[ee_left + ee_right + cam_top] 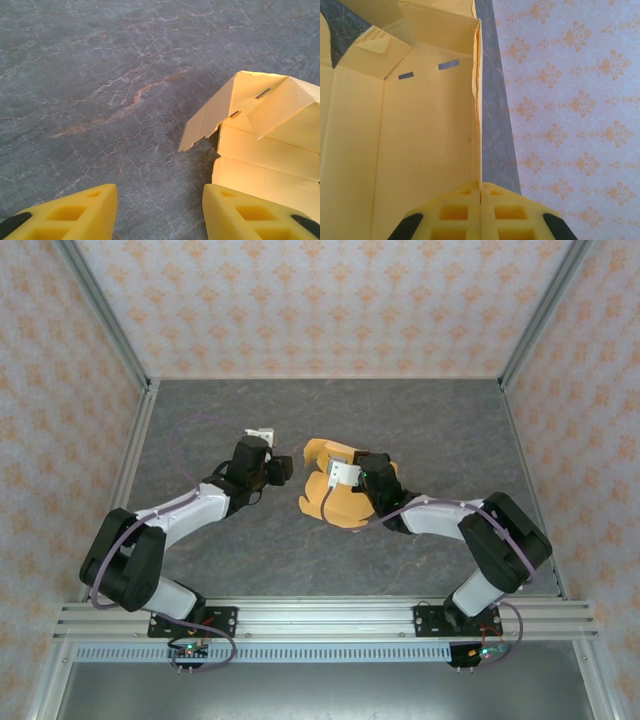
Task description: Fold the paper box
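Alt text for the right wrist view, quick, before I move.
The right gripper is pinched shut on an upright edge of the orange-yellow paper box, whose creased inner panels spread to the left. Right of it run a strip of grey table and a patterned wall.

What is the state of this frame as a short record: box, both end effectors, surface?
paper box: orange-yellow card, partly folded, some walls raised, flaps loose, not closed
right end effector: shut, pinching the edge of one upright wall of the paper box
left end effector: open, nothing between its fingers, low over the table beside the paper box's open flap
table: grey marbled surface, paper box near its centre
task status: folding under way, not finished
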Controlling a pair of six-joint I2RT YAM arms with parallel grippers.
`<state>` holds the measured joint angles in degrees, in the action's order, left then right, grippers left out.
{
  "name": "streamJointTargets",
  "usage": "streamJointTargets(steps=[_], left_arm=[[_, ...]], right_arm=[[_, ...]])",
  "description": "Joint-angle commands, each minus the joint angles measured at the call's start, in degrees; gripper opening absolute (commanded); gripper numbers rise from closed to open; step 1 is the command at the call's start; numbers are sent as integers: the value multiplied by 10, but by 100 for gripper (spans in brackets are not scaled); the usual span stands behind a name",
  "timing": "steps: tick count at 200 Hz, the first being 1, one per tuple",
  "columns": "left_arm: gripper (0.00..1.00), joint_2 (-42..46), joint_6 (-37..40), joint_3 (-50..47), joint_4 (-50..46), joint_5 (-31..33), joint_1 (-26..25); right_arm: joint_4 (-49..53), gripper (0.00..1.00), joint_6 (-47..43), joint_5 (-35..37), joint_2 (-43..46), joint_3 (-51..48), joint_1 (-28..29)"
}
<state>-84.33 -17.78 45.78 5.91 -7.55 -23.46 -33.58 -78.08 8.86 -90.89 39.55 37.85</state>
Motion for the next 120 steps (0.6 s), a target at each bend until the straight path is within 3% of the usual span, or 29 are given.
streamJointTargets(steps=[1,91,120], left_arm=[[50,-15,30,22,32,-34,7],[52,-83,114,56,67,-138,40],[59,-101,129,78,65,-179,58]], right_arm=[[-14,0,4,5,-5,-11,3],[-30,0,-16,4,-9,-15,3],[-24,0,-20,3,-8,-4,3]])
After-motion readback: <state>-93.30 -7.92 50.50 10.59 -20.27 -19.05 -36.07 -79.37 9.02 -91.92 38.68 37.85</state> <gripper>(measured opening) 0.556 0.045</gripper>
